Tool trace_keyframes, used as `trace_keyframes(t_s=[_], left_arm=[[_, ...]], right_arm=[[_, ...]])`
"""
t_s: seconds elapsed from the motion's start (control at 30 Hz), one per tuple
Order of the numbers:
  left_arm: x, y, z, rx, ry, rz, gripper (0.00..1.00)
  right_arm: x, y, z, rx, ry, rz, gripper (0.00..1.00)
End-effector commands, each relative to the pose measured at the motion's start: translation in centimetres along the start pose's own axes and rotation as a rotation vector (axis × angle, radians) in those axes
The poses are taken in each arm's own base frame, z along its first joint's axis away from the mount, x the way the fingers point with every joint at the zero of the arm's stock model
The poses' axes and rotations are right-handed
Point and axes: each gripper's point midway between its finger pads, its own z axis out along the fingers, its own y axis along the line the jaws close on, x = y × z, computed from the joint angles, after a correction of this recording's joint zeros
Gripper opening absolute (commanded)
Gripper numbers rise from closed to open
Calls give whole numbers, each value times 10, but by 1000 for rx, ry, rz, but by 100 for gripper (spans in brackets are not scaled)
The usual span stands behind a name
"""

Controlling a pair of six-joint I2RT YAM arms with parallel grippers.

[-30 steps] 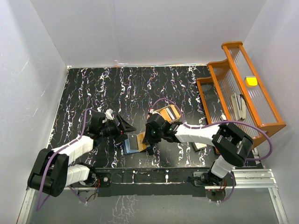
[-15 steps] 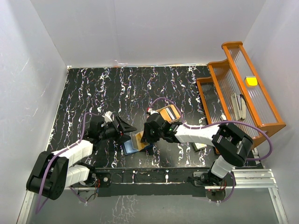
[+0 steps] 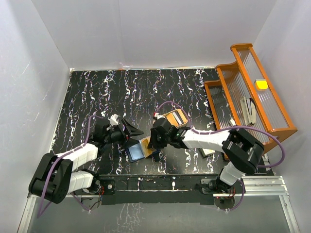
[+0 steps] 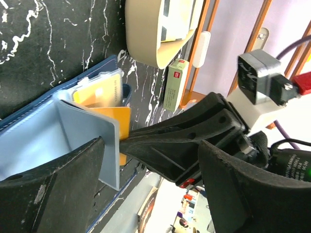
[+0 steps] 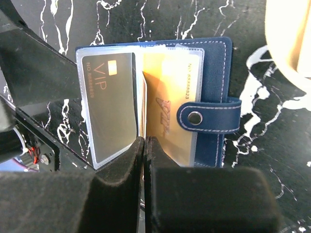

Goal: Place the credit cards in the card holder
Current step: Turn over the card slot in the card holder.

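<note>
Right gripper [image 5: 145, 141]: fingers pressed together, pinching what looks like the near edge of an orange card [image 4: 116, 121]. The card stands upright betw. the open leaves of the card holder [image 5: 215, 68].

The holder lies open on the black marbled surface [image 3: 97, 97], navy cover down. Its snap tab [image 5: 209, 118] is folded across the half nearer the tan tray. Inside are clear sleeves [image 5: 87, 73]. The one toward the left gripper is tilted up and carries a grey VIP card [image 5: 109, 97]. The one lying flat holds a gold-orange card [image 5: 172, 87] (print on it too small to read).

Left gripper [image 3: 137, 138] sits at the holder's other side, fingers spread wide, gripping nothing; the raised pale leaf and the right gripper's tip reach in betw. them. Whether a finger touches the raised pale leaf, can't tell.

Just beyond the holder's far edge is the tan tray [image 3: 176, 118] w/ rounded corners, near but apart. Well off past the tray from the holder, an orange rack [image 3: 252, 97] stands along the side wall, w/ a small green-and-white box [image 4: 174, 82] at its foot.
</note>
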Motion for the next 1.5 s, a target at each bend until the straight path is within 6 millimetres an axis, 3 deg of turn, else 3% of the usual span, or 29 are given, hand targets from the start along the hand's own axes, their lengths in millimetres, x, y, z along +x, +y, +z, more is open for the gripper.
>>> trace_keyframes(t_s=[0.0, 0.33, 0.47, 0.67, 0.8, 1.03, 1.3, 1.47], left_arm=[[2, -7, 2, 25, 19, 12, 77], [-2, 1, 10, -16, 13, 26, 77], [-5, 0, 14, -21, 15, 29, 77], [-9, 0, 18, -35, 9, 48, 77], [-12, 6, 19, -56, -4, 47, 77], [-14, -15, 29, -2, 11, 58, 77], [-10, -12, 45, -13, 48, 51, 76], [-8, -8, 41, -48, 45, 73, 75]], right_arm=[[-27, 7, -23, 23, -99, -52, 0], [-48, -13, -59, 157, -210, -98, 0], [-61, -8, -79, 152, -273, -120, 0], [-80, 17, -100, 69, -353, -136, 0], [-81, 27, -102, 23, -352, -123, 0], [-78, 27, -106, -4, -365, -112, 0], [-74, 29, -108, -24, -352, -121, 0], [-62, 32, -103, -73, -321, -125, 0]])
